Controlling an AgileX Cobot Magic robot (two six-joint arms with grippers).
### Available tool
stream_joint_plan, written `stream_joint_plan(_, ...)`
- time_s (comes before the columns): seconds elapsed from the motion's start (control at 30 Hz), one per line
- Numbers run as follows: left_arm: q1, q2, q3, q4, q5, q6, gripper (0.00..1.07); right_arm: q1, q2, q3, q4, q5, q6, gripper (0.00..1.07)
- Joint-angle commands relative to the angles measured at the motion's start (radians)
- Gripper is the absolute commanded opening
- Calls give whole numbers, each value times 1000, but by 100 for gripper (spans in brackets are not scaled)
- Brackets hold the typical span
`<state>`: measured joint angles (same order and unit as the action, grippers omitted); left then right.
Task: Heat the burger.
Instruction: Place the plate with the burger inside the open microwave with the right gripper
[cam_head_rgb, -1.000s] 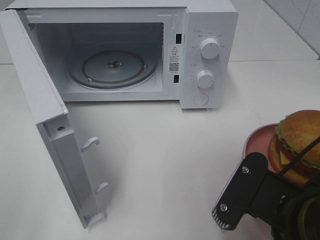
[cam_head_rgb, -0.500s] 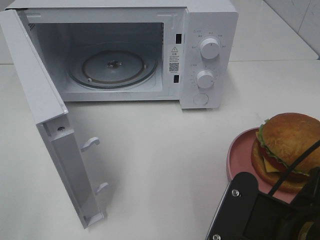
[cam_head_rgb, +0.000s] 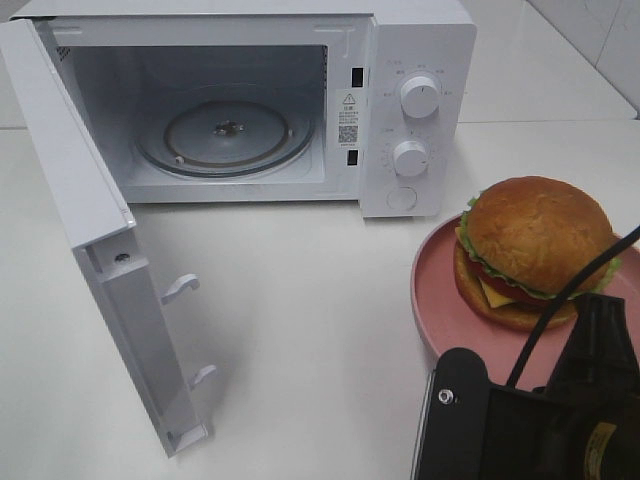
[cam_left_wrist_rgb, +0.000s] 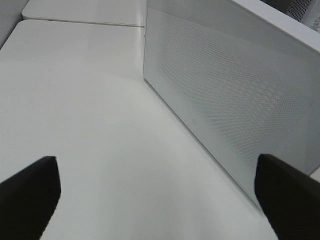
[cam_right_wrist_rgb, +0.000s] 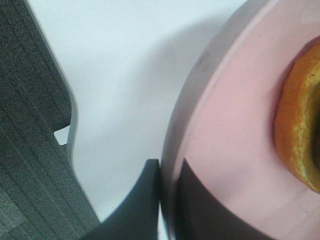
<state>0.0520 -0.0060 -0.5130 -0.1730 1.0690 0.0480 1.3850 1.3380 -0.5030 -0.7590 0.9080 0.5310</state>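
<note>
At the right of the high view, burger (cam_head_rgb: 535, 250) upright on a pink plate (cam_head_rgb: 440, 300), domed bun up, stack axis vertical. Round in plan, so no long side to speak of. Lettuce and cheese edge showing toward the near side. Outside the microwave (cam_head_rgb: 415, 60), in front of it and just right of its dial panel (cam_head_rgb: 415, 125). Rim of the pink plate pinched by the right gripper (cam_right_wrist_rgb: 167, 200), closed on it, one finger above, one below. Microwave door (cam_head_rgb: 90, 230) swung wide to the left, glass turntable (cam_head_rgb: 225, 135) visible inside. Left gripper (cam_left_wrist_rgb: 157, 200) spread wide, gripping nothing, over the white table (cam_left_wrist_rgb: 100, 125) beside the door's perforated face.
</note>
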Motion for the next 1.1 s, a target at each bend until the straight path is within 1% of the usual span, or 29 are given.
stream_joint_plan(0.03,-9,-15,0,-4,-8,0,98,5,-4,-6,-73,-16,-102,0)
stream_joint_plan(0.33,-9,-15,0,-4,-8,0,98,1,-4,-6,-76,-82,-277,0)
stream_joint_plan(0.43,-9,-15,0,-4,-8,0,98,-18,-4,-6,-77,-90,-318,0)
stream_joint_plan(0.57,-9,-15,0,-4,-8,0,98,-68,-4,-6,-70,-118,-324,0)
stream_joint_plan(0.6,-9,-15,0,-4,-8,0,98,-68,-4,-6,-70,-118,-324,0)
stream_joint_plan(0.67,-9,-15,0,-4,-8,0,98,-122,-4,-6,-74,-165,-375,0)
stream_joint_plan(0.77,-9,-15,0,-4,-8,0,98,-137,-4,-6,-74,-179,-391,1)
stream_joint_plan(0.83,-9,-15,0,-4,-8,0,98,-183,-4,-6,-74,-230,-468,0)
stream_joint_plan(0.93,-9,-15,0,-4,-8,0,98,-194,-4,-6,-77,-241,-492,0)
stream_joint_plan(1.0,-9,-15,0,-4,-8,0,98,-236,-4,-6,-98,-295,-555,0)
stream_joint_plan(1.1,-9,-15,0,-4,-8,0,98,-248,-4,-6,-99,-307,-568,0)
